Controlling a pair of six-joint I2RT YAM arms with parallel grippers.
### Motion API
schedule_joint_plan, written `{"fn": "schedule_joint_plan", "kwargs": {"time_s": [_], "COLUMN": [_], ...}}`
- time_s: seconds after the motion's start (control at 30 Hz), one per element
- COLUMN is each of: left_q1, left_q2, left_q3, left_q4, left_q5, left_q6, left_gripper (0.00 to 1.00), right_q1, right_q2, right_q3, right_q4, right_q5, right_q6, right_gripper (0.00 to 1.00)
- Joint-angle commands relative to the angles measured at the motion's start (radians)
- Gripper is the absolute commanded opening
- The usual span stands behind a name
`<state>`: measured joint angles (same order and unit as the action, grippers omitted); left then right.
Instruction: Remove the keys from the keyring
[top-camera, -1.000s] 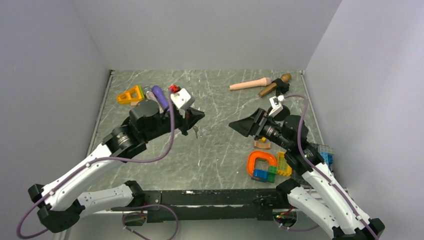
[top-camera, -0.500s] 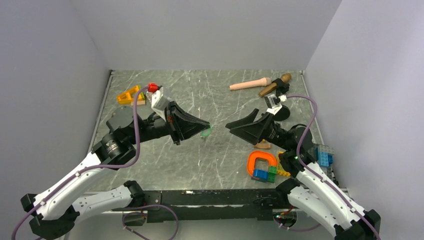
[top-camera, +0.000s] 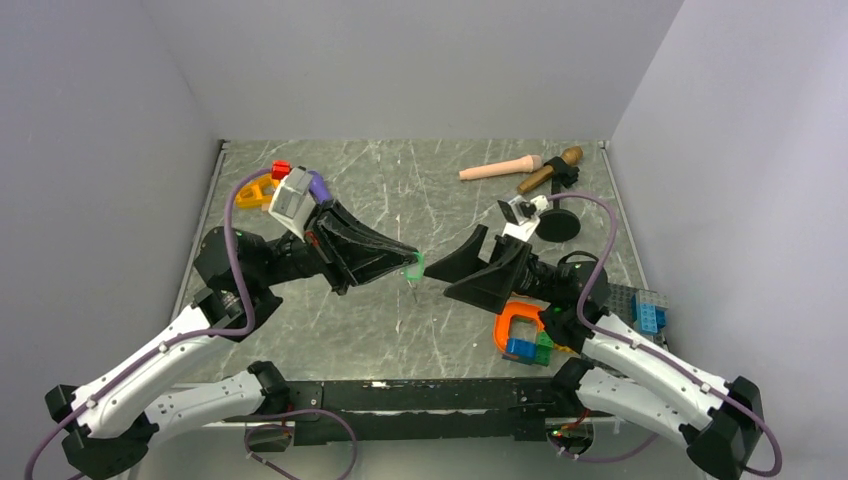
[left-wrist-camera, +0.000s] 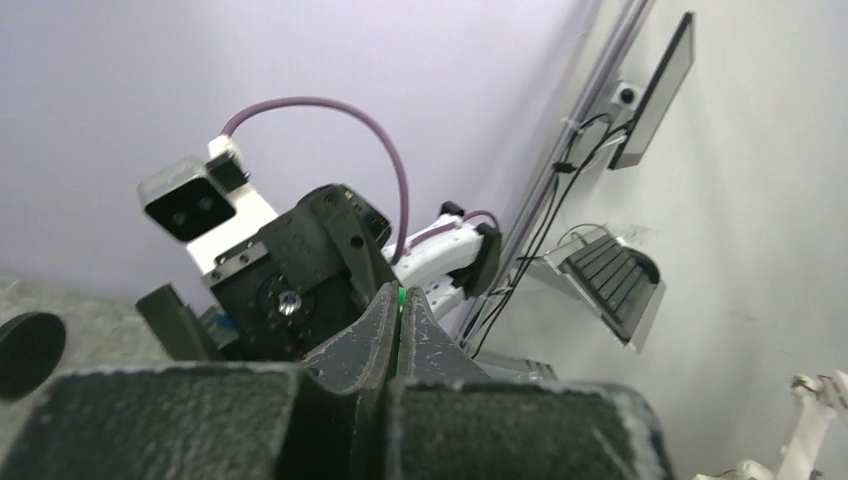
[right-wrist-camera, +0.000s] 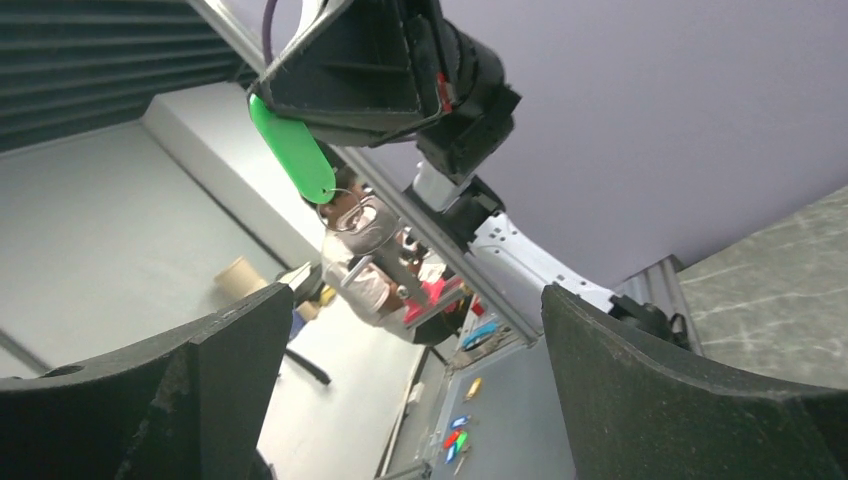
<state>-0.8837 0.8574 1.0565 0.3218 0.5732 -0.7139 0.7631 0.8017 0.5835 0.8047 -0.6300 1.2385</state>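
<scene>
Nearer together now, aloft: left gripper (top-camera: 408, 259) tight on green key (right-wrist-camera: 293, 148), right gripper (right-wrist-camera: 412, 330) spread.

Green key (right-wrist-camera: 293, 148): you have one bright green, flat, oblong piece, its upper end pinched in the left gripper (top-camera: 407, 257), its body slanting down out of the tips. Keyring (right-wrist-camera: 345, 204): thin wire loop, threaded through the key's lower end, dangling below the gripper.

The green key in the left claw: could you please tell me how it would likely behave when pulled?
The green key looks thin and flat, so probably light and fairly stiff. The left claw pinches only one end, so a tug might pivot or slip it out. Its smooth, glossy face suggests it is slippery.
</scene>
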Motion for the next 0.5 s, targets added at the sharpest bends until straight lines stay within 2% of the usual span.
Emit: {"fn": "schedule_joint_plan", "kwargs": {"time_s": [0.0,0.23,0.47], "left_q1": [-0.011,-0.025,-0.040], "left_q2": [0.010,0.006,-0.016], "left_q3": [-0.003,-0.018,-0.028], "left_q4": [0.168,0.211,0.188], "left_q5": [0.037,0.021,-0.001], "left_q6": [-0.092,-0.109,-0.091], "left_gripper": [0.00,0.00,0.00], "right_q1": [0.079,0.186,0.253], "right_q2": [0.038,0.119,0.190], "right_q3": [0.066,0.102,0.150], "right_q4": [0.122,0.216,0.265], "right_q5": [0.038,0.071,0.082], "right_q6": [-0.055,-0.089,-0.112], "right_gripper": [0.97,0.88,0.74]}}
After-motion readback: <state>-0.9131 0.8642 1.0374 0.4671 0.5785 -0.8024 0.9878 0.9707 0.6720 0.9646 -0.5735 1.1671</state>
